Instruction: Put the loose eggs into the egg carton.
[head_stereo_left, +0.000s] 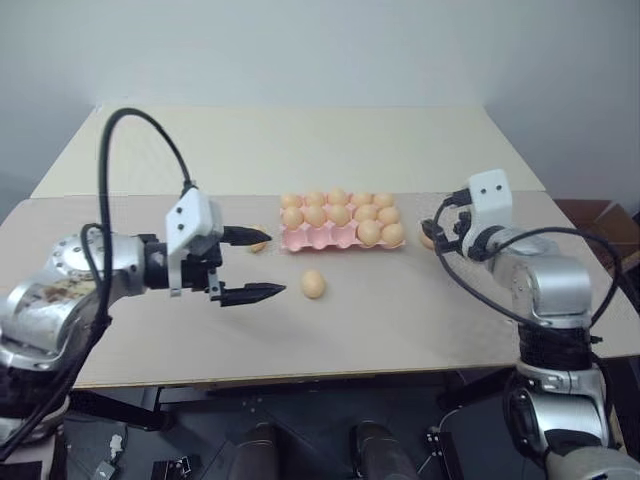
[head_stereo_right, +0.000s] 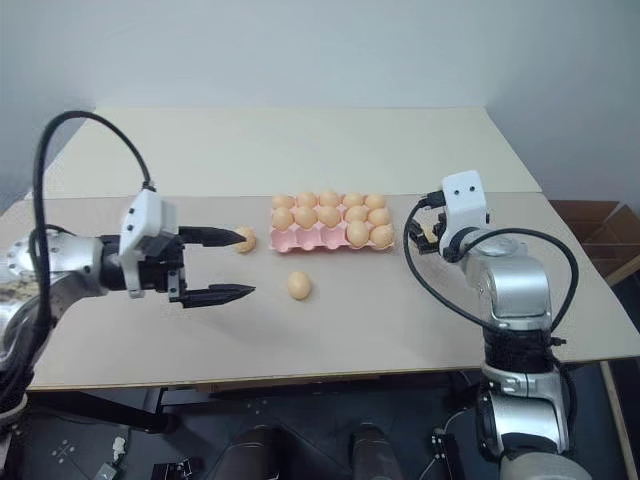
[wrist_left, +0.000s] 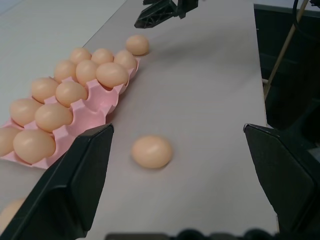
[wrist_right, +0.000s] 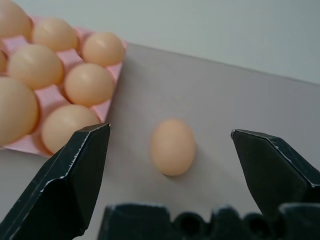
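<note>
Pink carton mostly filled, three eggs loose on table, left gripper wide and empty, right gripper wide, egg ahead

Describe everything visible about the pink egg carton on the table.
The flat, lidless pink egg carton looks like moulded plastic, with scalloped edges and cups in three rows. It lies level on the beige table, roughly midway between the two grippers, touched by neither. Pale orange-tan eggs fill the two far rows and the right end of the near row; the other near-row cups are empty. Loose eggs lie beside both ends and in front of it, apart from its edges.
</note>
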